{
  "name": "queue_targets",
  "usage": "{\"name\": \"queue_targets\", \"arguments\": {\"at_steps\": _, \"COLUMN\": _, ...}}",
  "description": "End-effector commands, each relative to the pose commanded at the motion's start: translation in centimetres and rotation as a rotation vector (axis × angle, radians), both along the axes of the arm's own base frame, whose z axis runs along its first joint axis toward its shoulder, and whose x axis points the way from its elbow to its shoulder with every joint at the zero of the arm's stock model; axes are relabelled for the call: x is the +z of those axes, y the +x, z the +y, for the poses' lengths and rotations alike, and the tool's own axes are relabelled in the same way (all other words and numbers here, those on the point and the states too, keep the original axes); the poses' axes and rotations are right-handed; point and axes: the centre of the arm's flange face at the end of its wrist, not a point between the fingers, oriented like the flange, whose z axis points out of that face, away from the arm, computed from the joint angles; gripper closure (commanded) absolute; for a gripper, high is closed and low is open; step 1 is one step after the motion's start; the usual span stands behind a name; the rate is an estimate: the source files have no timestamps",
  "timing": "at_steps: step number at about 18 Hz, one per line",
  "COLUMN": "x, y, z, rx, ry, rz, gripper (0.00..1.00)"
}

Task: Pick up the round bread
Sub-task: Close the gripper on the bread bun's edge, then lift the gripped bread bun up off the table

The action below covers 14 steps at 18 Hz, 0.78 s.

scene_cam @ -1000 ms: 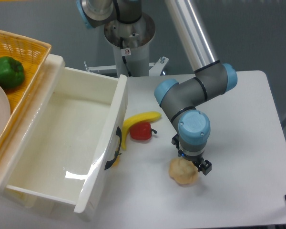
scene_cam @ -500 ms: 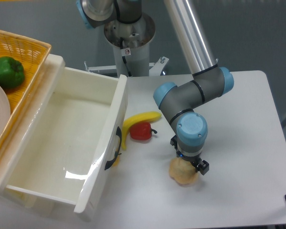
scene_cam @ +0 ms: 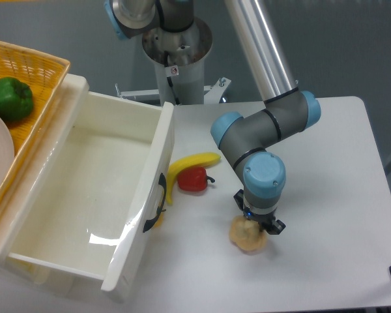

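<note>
Pincer straight down onto round bread

White worktop carries: open white bin on the left, yellow banana against its wall, red pepper touching the banana, round bread near the front, well apart from the pepper.

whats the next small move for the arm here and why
Probably lift straight up a little. The end effector sits low on top of the round bread, apparently closed around it, while the bread still rests on the table. The banana and red pepper lie clear.
</note>
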Motion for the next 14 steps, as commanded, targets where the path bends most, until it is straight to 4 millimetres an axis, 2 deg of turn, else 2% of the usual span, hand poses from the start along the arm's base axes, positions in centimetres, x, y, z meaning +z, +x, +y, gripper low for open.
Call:
{"name": "queue_targets", "arguments": {"at_steps": 7, "x": 1.2, "y": -1.5, "z": -0.7, "rx": 0.022, "ry": 0.046, "rz": -0.014, "gripper": 1.0}}
{"name": "queue_targets", "arguments": {"at_steps": 14, "x": 6.6, "y": -4.3, "z": 0.1, "rx": -0.035, "ry": 0.02, "rz": -0.049, "gripper": 1.0}}
